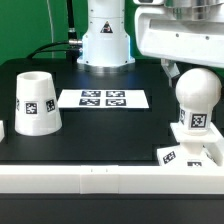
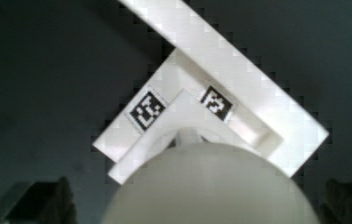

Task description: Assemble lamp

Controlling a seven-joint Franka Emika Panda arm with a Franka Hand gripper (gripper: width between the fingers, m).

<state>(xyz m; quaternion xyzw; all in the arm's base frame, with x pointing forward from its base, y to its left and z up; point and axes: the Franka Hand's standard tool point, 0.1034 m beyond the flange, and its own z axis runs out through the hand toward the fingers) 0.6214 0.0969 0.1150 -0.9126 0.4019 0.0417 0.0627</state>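
The ball-headed bulb (image 1: 195,105) stands upright on the flat square base (image 1: 172,155) at the front of the exterior view's right. My gripper (image 1: 190,68) hangs right over the bulb's head, with one dark finger (image 1: 170,72) beside the ball. In the wrist view the bulb's round head (image 2: 205,185) fills the space between the two dark fingers (image 2: 40,200), with gaps on both sides, so my gripper (image 2: 194,205) is open. The tagged base (image 2: 155,125) shows beneath it. The tapered shade (image 1: 36,103) stands alone at the exterior view's left.
The marker board (image 1: 103,98) lies mid-table in front of the arm's pedestal (image 1: 105,40). A raised white rim (image 1: 100,178) runs along the front of the black table, and it also shows in the wrist view (image 2: 244,70). A small white piece (image 1: 3,128) shows at the left edge.
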